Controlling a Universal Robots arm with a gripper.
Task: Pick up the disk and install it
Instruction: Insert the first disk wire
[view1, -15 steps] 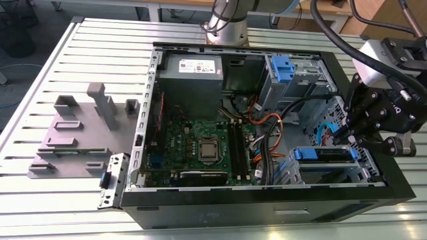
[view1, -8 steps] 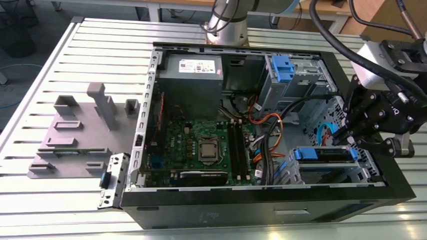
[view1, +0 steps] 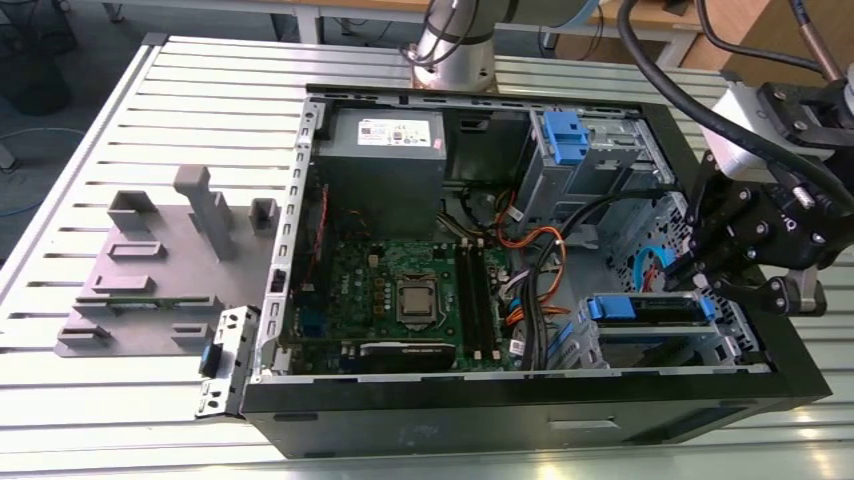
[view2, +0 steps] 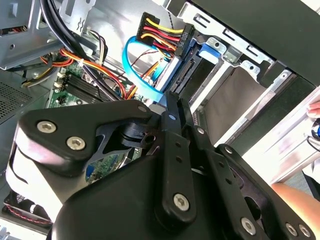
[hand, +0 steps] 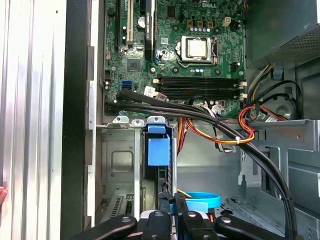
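The open case (view1: 534, 250) lay on a slatted table (view1: 160, 130). In the exterior view the gripper (view1: 697, 272) hung at the case's wall on that view's right, just above the drive cage, its black linkages bunched over the rim. Below it the disk (view1: 647, 308) sat in the cage, showing as a blue carrier edge with a dark slab behind it. A second blue bracket (view1: 566, 135) stood in the bay at the far corner. A grey stand (view1: 160, 270) rested on the table, well apart, toward the exterior view's left.

The first wrist view looked down past the fingers (hand: 181, 212), which stood close together, almost touching, with nothing visibly between them. There the disk (hand: 159, 150) stood on edge in a cage slot, its blue tab toward the motherboard (hand: 175, 50), and a thick black cable bundle (hand: 200, 117) crossed just beyond it. A blue data cable (hand: 202, 199) curled near the fingertips.

The second wrist view gave the other side: the disk's (view2: 181, 75) connector end, with a red, yellow and black power plug (view2: 162, 30) and the blue cable (view2: 135, 70) at it. The fingers (view2: 175, 117) rose as a narrow, pressed-together pair right before that end; whether they touched the disk could not be told. A person's skin (view2: 295, 195) showed at the frame's edge outside the case.
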